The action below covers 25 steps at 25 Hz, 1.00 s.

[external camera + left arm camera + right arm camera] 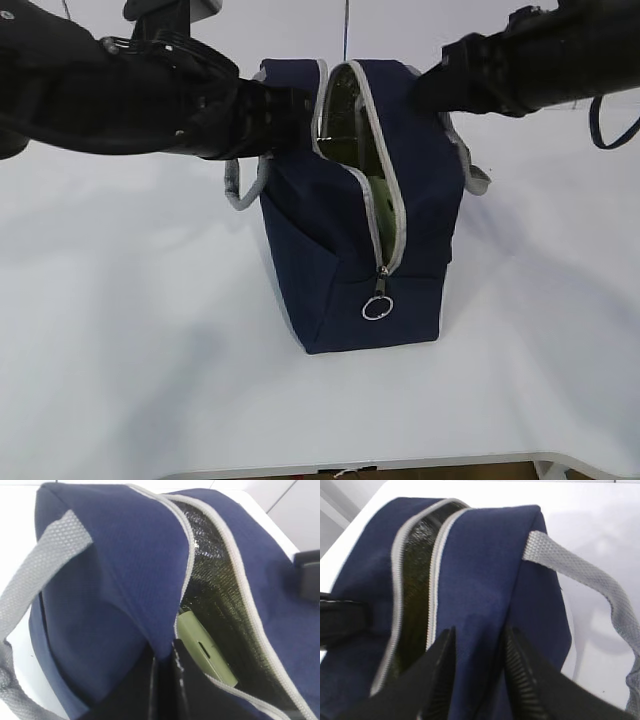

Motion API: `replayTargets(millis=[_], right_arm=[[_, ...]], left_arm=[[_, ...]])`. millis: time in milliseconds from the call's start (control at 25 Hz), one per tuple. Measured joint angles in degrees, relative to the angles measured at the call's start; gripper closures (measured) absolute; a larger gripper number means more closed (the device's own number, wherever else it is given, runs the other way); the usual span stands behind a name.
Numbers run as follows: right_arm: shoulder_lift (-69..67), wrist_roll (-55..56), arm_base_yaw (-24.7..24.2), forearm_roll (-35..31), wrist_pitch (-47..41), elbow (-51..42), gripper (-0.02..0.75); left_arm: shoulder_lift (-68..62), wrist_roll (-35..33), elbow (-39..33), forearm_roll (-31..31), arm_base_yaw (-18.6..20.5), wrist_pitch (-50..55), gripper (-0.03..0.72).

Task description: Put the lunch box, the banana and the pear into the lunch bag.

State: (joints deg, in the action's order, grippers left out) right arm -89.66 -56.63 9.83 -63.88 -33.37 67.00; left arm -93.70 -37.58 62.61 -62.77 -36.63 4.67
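The navy lunch bag [330,250] stands upright mid-table with its zipper open along the top and down the front. Through the opening the sage-green lunch box [205,652] stands on edge against the silver lining; a strip of it also shows in the exterior view [384,197]. My left gripper [165,652] is shut on the edge of the bag's left flap [125,570], reaching in from the left [285,105]. My right gripper [479,635] is open, its fingers astride the right flap [490,570] near the bag's top [430,85]. The banana and the pear are hidden or out of view.
Grey webbing handles hang off both sides of the bag [235,190] [470,165]. A metal zipper ring [378,308] dangles low on the front. The white table [120,350] surrounds the bag, with its front edge [400,465] close to the camera.
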Motion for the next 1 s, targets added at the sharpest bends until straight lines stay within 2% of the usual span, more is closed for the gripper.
replayTargets(millis=[240, 600, 840, 1000], right_arm=[[6.05, -0.24, 0.0, 0.0, -1.78, 0.0, 0.433], [11.08, 0.12, 0.0, 5.39, -18.72, 0.0, 0.438], [14.22, 4.69, 0.0, 11.4, -21.21, -0.59, 0.441], [18.36, 6.18, 0.03, 13.58, -21.21, -4.5, 0.442]], left_arm=[[0.0, 0.0, 0.0, 0.0, 0.0, 0.56, 0.702], [0.0, -0.04, 0.0, 0.0, 0.0, 1.29, 0.702], [0.0, -0.04, 0.0, 0.0, 0.0, 1.5, 0.702], [0.0, -0.04, 0.0, 0.0, 0.0, 1.5, 0.702]])
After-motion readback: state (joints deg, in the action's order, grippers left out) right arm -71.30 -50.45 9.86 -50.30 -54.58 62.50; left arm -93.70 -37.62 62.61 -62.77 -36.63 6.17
